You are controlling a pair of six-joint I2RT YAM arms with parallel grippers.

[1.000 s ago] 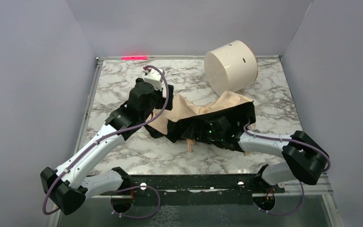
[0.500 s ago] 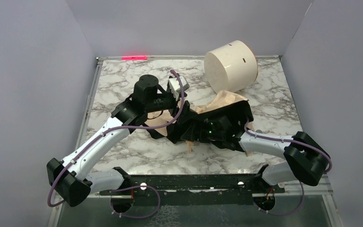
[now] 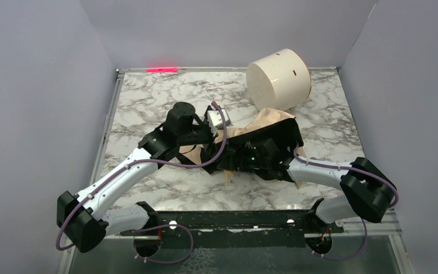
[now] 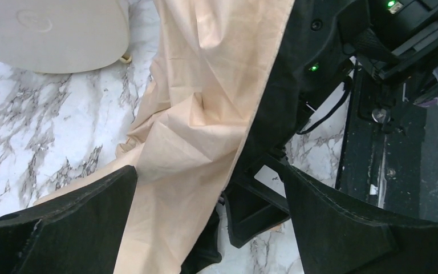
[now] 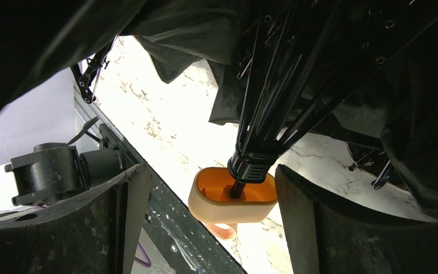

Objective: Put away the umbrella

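Observation:
The umbrella [image 3: 271, 123] lies half collapsed in the middle of the table, beige fabric on top and black underside and ribs showing. My left gripper [image 3: 228, 136] hovers over its left part. In the left wrist view it [image 4: 211, 225] is open wide, with the beige fabric [image 4: 205, 114] below and between the fingers, not pinched. My right gripper [image 3: 236, 165] reaches in under the canopy. In the right wrist view it [image 5: 211, 222] is open, and the peach handle [image 5: 234, 200] on the black shaft [image 5: 254, 162] sits between the fingers, against the right finger [image 5: 319, 228].
A white cylindrical drum [image 3: 278, 79] lies on its side at the back right, close behind the umbrella, also visible as the drum [image 4: 51, 34]. Marble table [image 3: 148, 97] with grey walls on three sides. A black rail [image 3: 228, 220] runs along the near edge.
My left arm swung right from the umbrella's left edge to over its fabric, and its wrist turned. The canopy's right edge shifted slightly to the left. The right arm barely moved.

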